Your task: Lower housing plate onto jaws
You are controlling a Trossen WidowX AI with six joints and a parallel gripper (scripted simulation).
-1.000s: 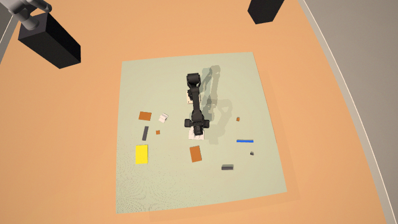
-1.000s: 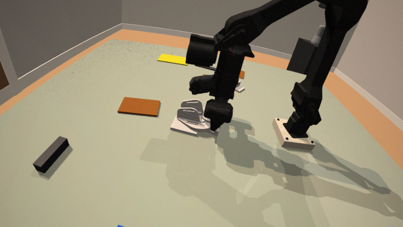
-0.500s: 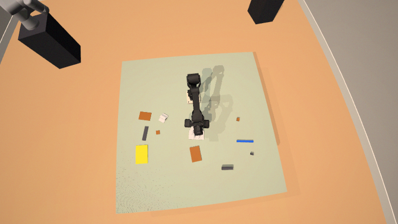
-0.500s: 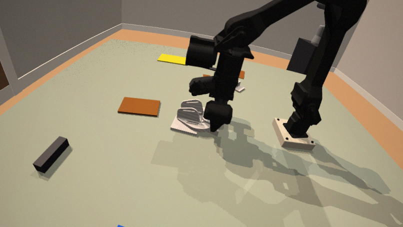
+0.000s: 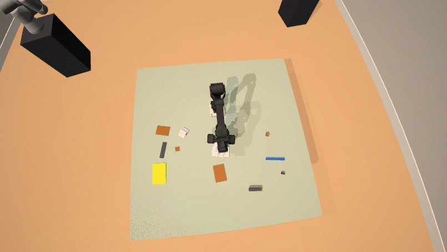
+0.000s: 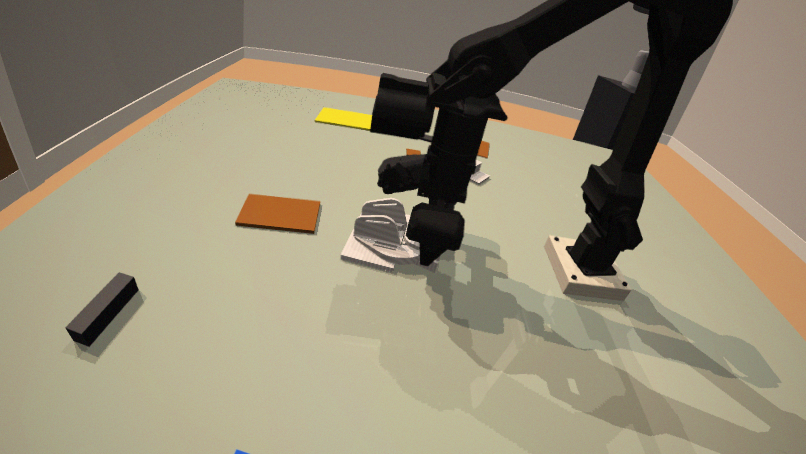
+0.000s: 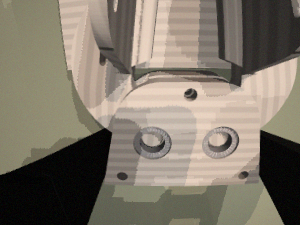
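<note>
The pale housing plate spans between my two black fingers in the wrist view. It has two large grey-rimmed holes and smaller holes. My gripper is shut on its two side edges. The plate lies over the near part of the white base. The two jaws, a nearer one and a farther one, stand upright on the base in the exterior view. The stubs under the plate, and whether it sits fully down or level, cannot be made out.
An orange slab lies just beyond the base. A stepped white piece, a yellow slab, a blue bar and a dark block lie farther around.
</note>
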